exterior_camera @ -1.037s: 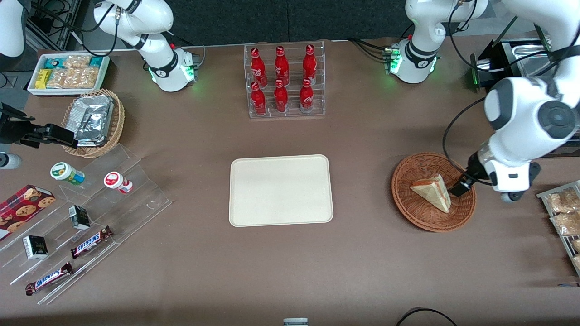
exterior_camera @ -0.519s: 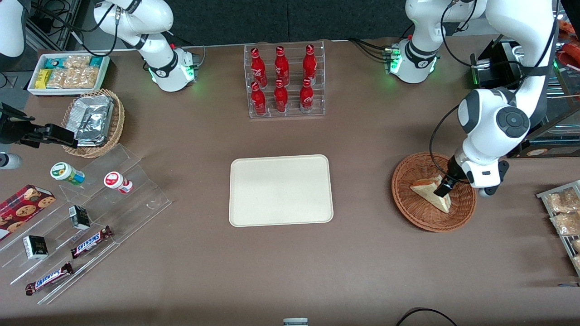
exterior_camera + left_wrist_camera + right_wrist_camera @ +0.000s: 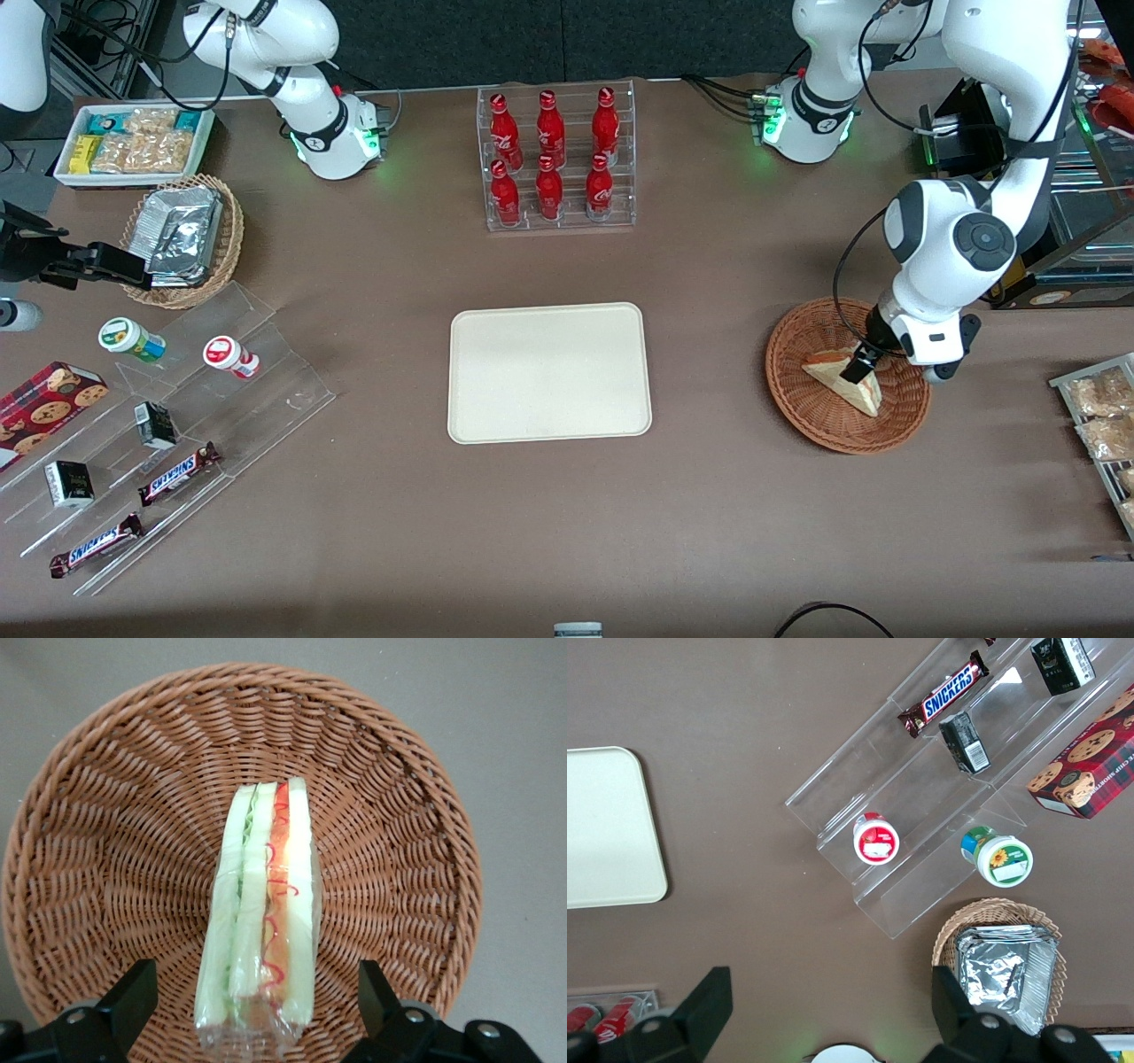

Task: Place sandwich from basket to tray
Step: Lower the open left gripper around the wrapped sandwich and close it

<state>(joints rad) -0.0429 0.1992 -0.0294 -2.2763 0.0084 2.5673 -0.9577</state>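
While I'm watching the front view, the gripper (image 3: 858,369) is hanging over the sandwich (image 3: 844,383) lying in the basket (image 3: 808,416), well apart from the tray (image 3: 549,372). Through the wrist camera, I'm seeing spread fingers (image 3: 133,997) flanking the sandwich (image 3: 261,912), not touching it.

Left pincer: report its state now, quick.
Left pincer: open, fingers straddling the pale triangular wrapped sandwich lying in the round reddish-brown wicker basket; nothing gripped yet.
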